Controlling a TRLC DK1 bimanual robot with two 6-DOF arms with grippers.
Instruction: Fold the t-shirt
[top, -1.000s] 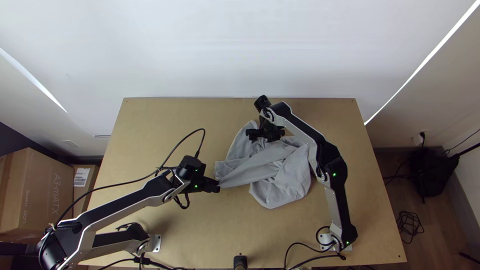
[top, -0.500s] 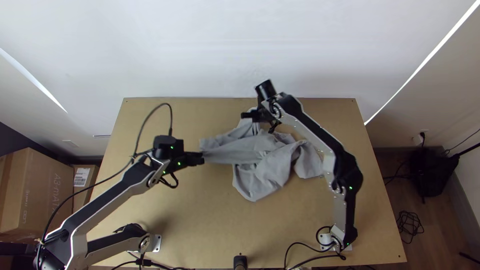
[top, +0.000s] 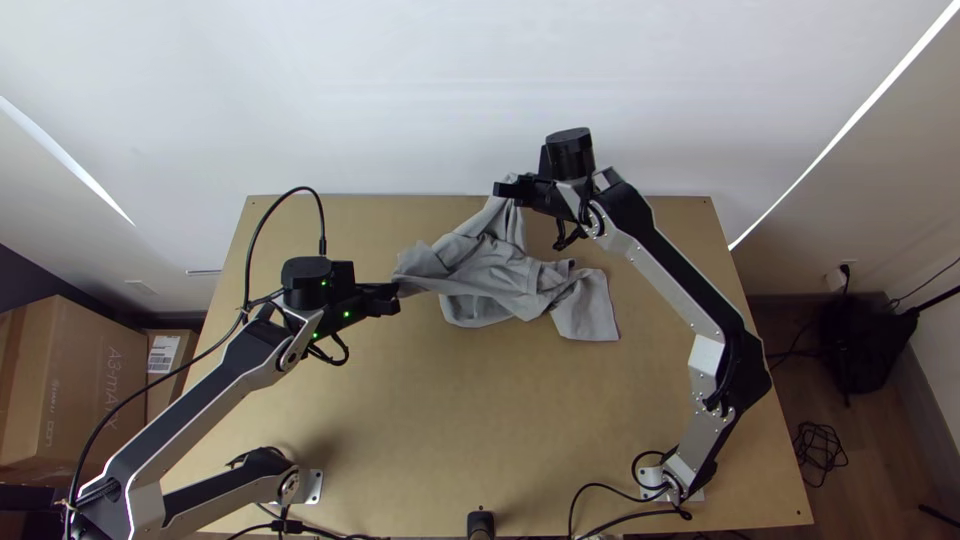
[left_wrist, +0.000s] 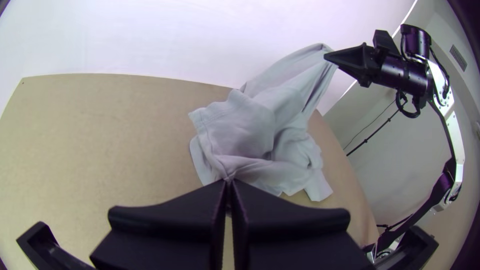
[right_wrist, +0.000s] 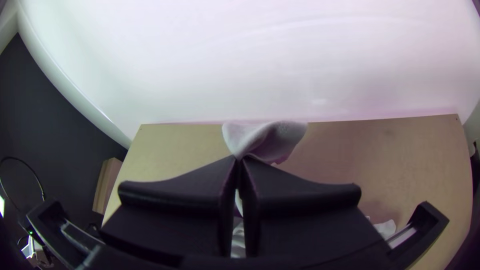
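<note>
The grey t-shirt (top: 490, 272) hangs bunched over the surface (top: 420, 430) — the left end effector (left_wrist: 229, 181) clamped on one edge, the right end effector (right_wrist: 239, 158) pinching a raised part. Both should probably draw apart evenly, keeping their pinch, then lower it flat before folding.
</note>
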